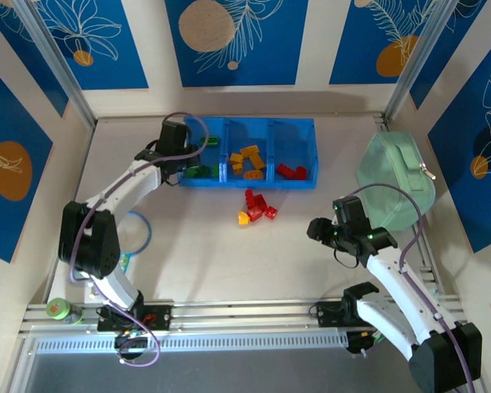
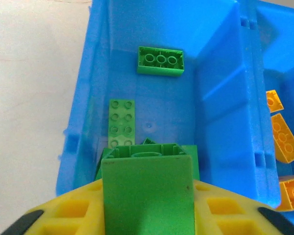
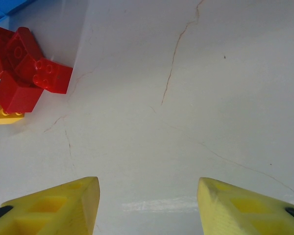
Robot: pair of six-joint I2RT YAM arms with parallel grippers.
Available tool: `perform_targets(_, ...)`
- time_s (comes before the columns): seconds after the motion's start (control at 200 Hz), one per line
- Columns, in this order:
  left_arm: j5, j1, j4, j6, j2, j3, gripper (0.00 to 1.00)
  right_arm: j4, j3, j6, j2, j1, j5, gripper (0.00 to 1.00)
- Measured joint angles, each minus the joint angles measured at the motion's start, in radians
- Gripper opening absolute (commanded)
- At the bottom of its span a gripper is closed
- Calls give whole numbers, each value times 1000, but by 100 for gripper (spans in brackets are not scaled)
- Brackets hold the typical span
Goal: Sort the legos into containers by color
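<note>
Left wrist view shows the left gripper (image 2: 148,186) clamped on a green brick (image 2: 147,200) over the left-end compartment (image 2: 90,98) of the blue tray (image 1: 250,182) by the table's (image 3: 196,98) far edge, other green bricks (image 2: 160,61) inside, while the right gripper (image 3: 147,196) hangs jaws apart near loose red bricks (image 3: 24,73).

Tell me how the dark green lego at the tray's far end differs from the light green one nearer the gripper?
The far lego is darker green, the nearer lego paler. The far lego is chunky and upside down, showing three rings; the nearer lego is thin, studs up. The far lego lies across the compartment, the nearer lego along it. Both lie loose in one tray compartment.
</note>
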Motion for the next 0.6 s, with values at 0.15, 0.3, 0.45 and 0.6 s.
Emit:
perform_targets(0.15,38,3,-7,-2,48,31,75,-19,7,0,0,0,0,56)
perform_targets(0.3,61,-5,16,-15,11,-21,75,-21,14,0,0,2,0,56)
perform_targets(0.45,55,-57,40,-21,-75,-137,75,-17,14,0,8,12,-3,56)
perform_targets(0.6,46,-171,69,-41,-128,-232,73,-3,19,0,53,33,-3,56)
